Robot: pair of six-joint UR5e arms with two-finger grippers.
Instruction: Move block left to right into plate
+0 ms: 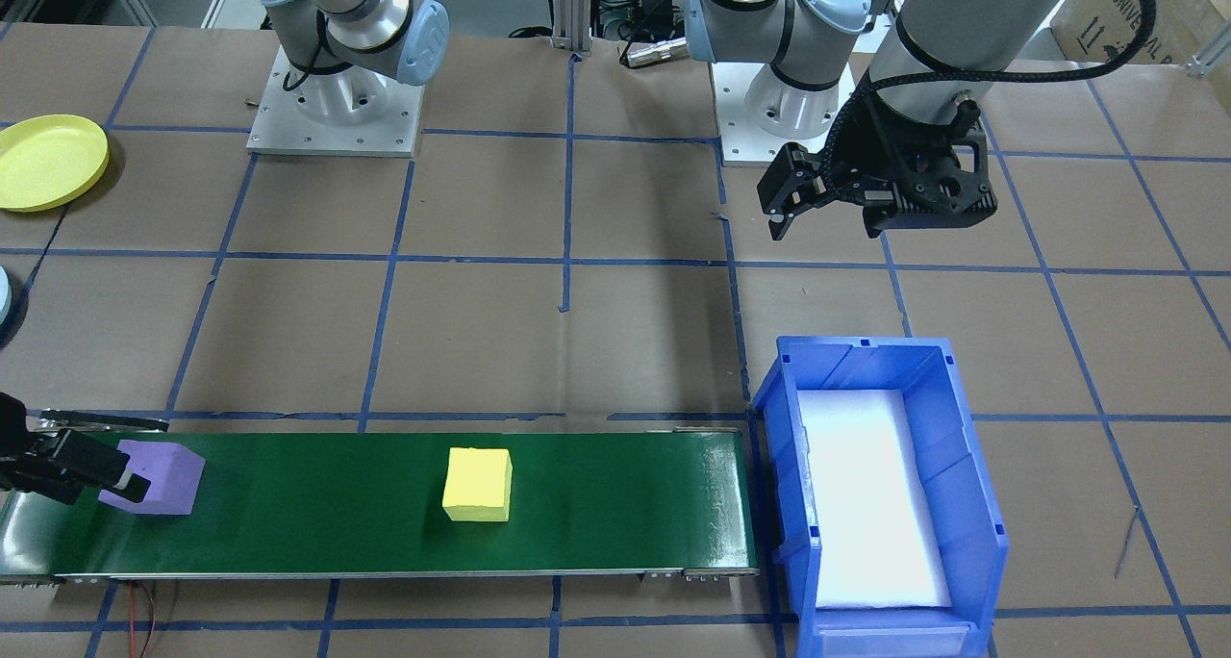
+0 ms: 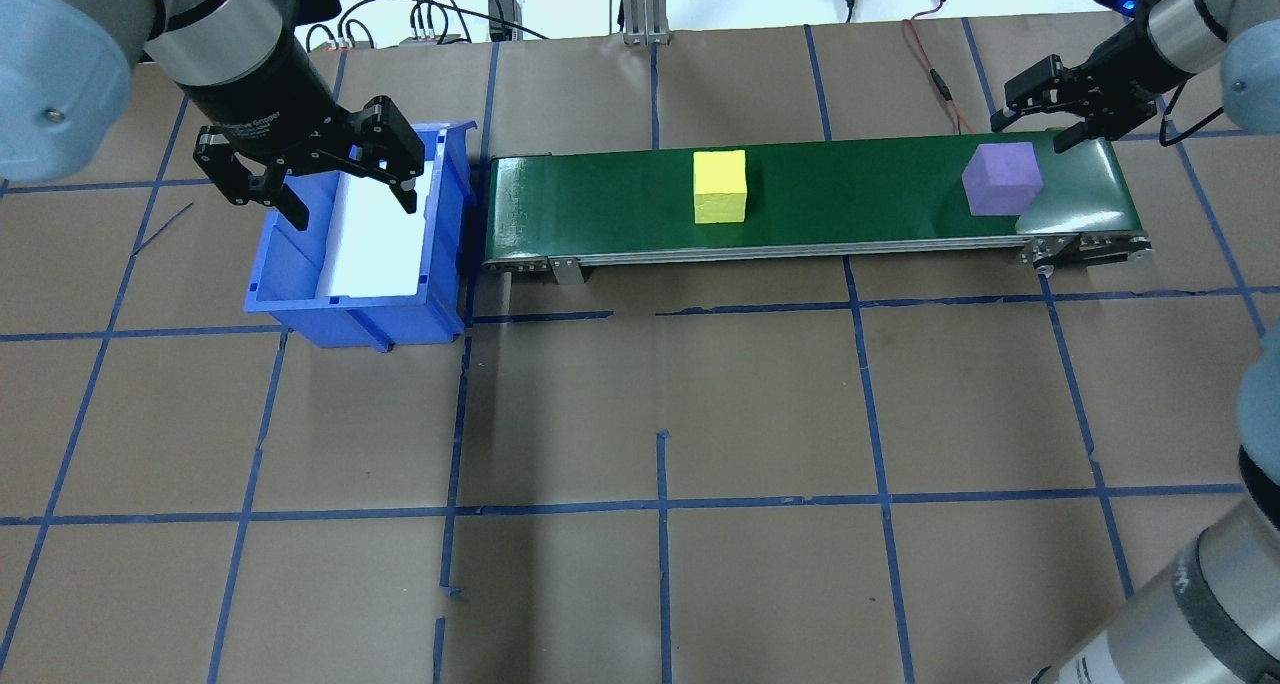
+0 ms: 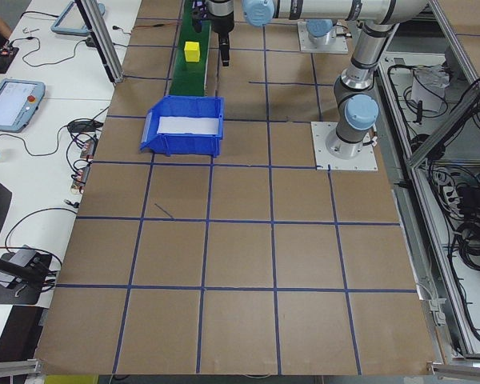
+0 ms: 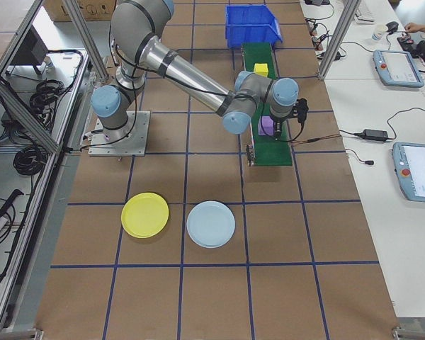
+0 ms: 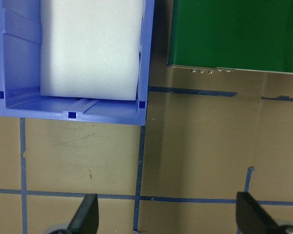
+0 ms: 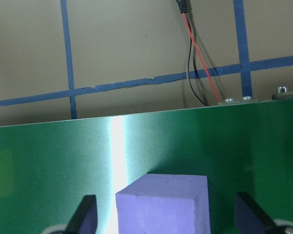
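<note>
A purple block (image 1: 159, 477) (image 2: 1001, 178) lies at one end of the green conveyor belt (image 1: 327, 509) (image 2: 860, 189), and a yellow block (image 1: 478, 485) (image 2: 721, 186) sits near the belt's middle. My right gripper (image 2: 1035, 132) (image 6: 167, 219) is open and low over the purple block, one finger on each side with gaps showing. The yellow plate (image 1: 48, 162) (image 4: 145, 214) rests on the table, apart from the belt and with nothing on it. My left gripper (image 2: 345, 199) (image 5: 168, 219) hangs open and holds nothing, above the table beside the blue bin (image 2: 350, 316) (image 1: 784, 466).
The blue bin, with a white liner inside, stands against the belt's other end. A light blue plate (image 4: 210, 224) lies beside the yellow plate. A red and black cable (image 6: 200, 68) runs behind the belt. Blue tape lines grid the brown table.
</note>
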